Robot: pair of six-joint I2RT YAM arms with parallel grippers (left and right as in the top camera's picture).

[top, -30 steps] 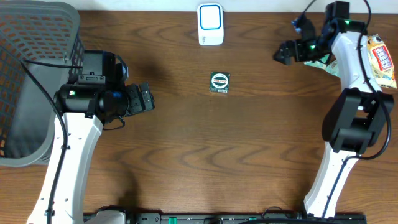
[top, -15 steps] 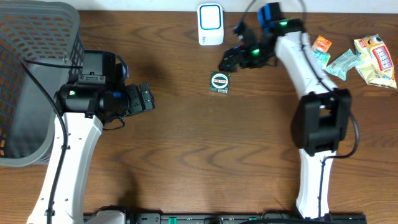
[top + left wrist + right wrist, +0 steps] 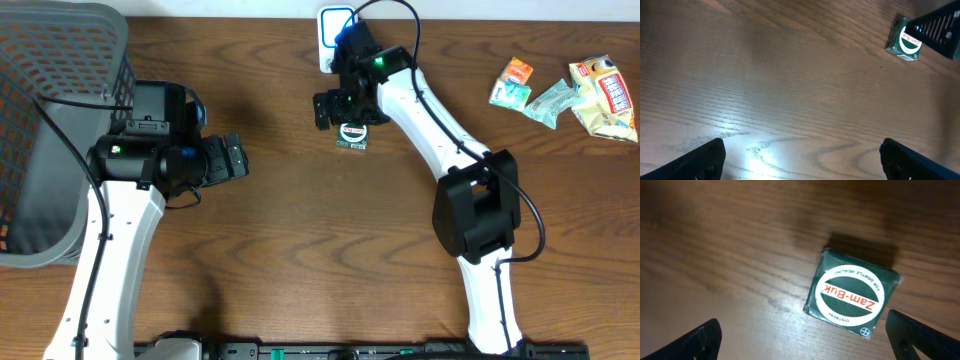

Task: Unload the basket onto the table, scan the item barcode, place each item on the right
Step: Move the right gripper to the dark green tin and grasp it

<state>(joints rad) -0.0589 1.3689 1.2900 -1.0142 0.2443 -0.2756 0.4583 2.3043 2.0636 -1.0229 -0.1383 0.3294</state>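
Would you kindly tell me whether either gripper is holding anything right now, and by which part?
Nothing is held: the right gripper hangs open above the Zam-Buk box on the table, and the left gripper is open too.

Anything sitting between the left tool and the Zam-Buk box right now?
Nothing: only bare wooden table between the left tool and the Zam-Buk box, shown clearest in the left wrist view.

Dark wood-grain table [image 3: 300, 250] fills view; Zam-Buk box at upper right; bright glare [image 3: 755, 150] on tabletop.
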